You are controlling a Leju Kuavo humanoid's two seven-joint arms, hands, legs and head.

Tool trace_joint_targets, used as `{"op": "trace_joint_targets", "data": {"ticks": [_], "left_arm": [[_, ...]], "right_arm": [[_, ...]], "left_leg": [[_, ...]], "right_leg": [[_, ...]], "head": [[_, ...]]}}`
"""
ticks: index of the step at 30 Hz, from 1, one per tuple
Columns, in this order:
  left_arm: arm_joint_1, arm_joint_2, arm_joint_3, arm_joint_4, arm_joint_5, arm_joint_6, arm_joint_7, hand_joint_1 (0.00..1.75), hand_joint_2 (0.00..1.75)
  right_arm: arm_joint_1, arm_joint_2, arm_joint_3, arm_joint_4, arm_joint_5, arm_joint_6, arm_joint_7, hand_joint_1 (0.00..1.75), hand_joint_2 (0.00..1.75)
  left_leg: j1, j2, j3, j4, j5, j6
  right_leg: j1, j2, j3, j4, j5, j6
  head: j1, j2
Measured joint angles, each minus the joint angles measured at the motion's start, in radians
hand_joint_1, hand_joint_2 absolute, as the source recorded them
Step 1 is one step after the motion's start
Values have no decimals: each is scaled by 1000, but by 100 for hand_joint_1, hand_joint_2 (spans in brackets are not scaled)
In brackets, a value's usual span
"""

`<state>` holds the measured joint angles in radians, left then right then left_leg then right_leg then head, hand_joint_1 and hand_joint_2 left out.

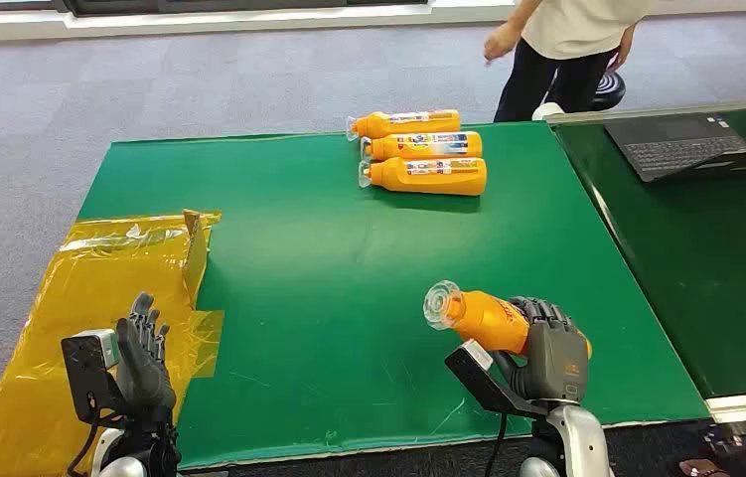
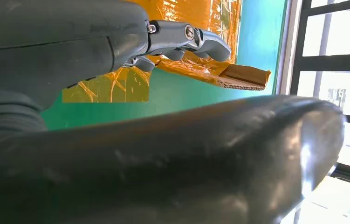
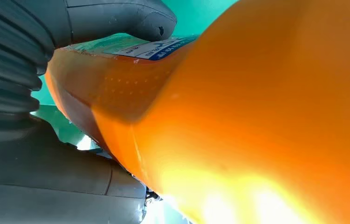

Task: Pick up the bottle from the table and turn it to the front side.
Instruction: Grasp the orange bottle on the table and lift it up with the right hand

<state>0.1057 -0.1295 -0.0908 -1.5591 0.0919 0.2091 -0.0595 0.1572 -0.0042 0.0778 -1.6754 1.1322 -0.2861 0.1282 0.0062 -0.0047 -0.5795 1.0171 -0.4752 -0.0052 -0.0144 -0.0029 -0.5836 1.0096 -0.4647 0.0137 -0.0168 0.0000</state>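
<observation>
- My right hand [image 1: 554, 350] grips the orange bottle [image 1: 483, 316] above the green table's [image 1: 329, 268] near edge, clear cap pointing left.
- My left hand [image 1: 143, 360] is released, fingers spread over yellow film [image 1: 71, 288].
- Farther off I see three bottles [image 1: 420, 151] lying together; beyond them stands a person [image 1: 567, 45].

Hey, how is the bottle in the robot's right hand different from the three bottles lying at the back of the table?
The held bottle is gripped by the right hand above the green table; the three bottles lie on the table, packed side by side.
The held bottle's clear cap points toward the camera and left; the three point theirs left.
The three show their labels in the head view; the held one shows plain orange there.
All are orange with clear caps.
</observation>
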Motion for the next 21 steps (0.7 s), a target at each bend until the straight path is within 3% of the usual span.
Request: {"op": "trace_joint_targets", "data": {"ticks": [21], "left_arm": [[-5, -1, 0, 0, -9, -1, -3, 0, 0]], "right_arm": [[13, 12, 0, -20, -3, -4, -7, 175, 175]], "left_leg": [[0, 0, 0, 0, 0, 0]], "right_leg": [[0, 0, 0, 0, 0, 0]], "head": [[0, 0]]}}
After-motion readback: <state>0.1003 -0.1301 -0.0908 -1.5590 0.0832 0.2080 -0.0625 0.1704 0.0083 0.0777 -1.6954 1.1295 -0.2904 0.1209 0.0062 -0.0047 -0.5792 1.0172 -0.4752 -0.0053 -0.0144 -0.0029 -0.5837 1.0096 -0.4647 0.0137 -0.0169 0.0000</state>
